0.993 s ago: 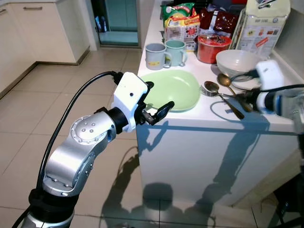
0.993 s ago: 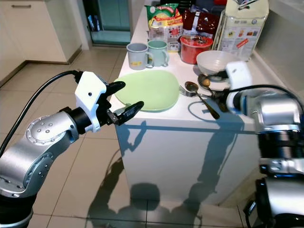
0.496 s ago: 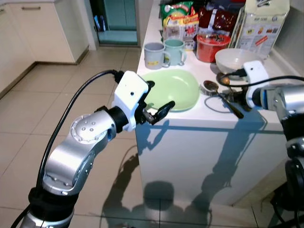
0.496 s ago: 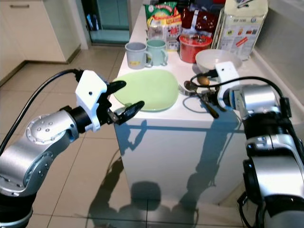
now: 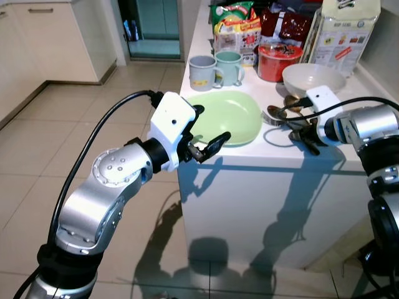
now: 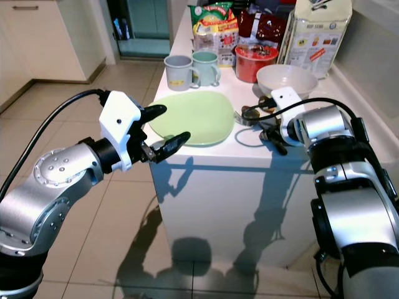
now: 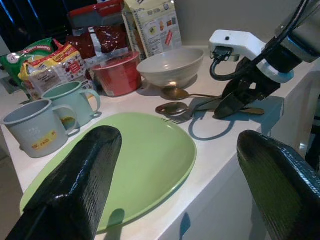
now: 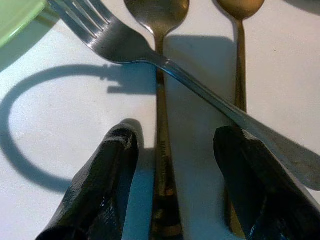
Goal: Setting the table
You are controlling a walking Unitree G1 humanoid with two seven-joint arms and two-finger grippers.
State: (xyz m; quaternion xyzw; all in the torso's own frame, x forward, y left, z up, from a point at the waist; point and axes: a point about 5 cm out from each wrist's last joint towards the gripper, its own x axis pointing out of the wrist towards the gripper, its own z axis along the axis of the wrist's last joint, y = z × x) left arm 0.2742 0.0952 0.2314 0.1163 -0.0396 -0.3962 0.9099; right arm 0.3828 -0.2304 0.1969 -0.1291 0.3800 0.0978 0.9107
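**Right gripper lined up on the cutlery, pinch not made yet**

We have the right gripper [image 8: 170, 187] down at the white counter [image 5: 249, 168], fingers apart, straddling the handle of the bronze spoon [image 8: 159, 100]. The fork [image 8: 165, 65] lies diagonally across that spoon, tines next to the green plate [image 5: 225, 116]; the gold spoon [image 8: 240, 60] runs just beside, on the far side of one finger. All three sit right of the plate, near the white bowl [image 5: 312, 79].

Left gripper [image 5: 207, 144] hovers off the counter's left edge beside the plate rim, fingers wide apart, holding nothing.

Our read: the step is picking one utensil out of the pile. Doing it well:
- The fork crosses over the spoon, so lifting the spoon first would likely drag the fork. Better to take the fork, or grip the spoon handle well clear of the crossing.
- Centre the handle between the pads before closing; it's thin and flat on the counter, so fingertips need to touch the surface.
- Keep the outer finger from catching the gold spoon.
- Lift slowly, check nothing rides along.

Two mugs [image 5: 215, 70] and the snack packets [image 5: 240, 28] at the far end are out of the way.
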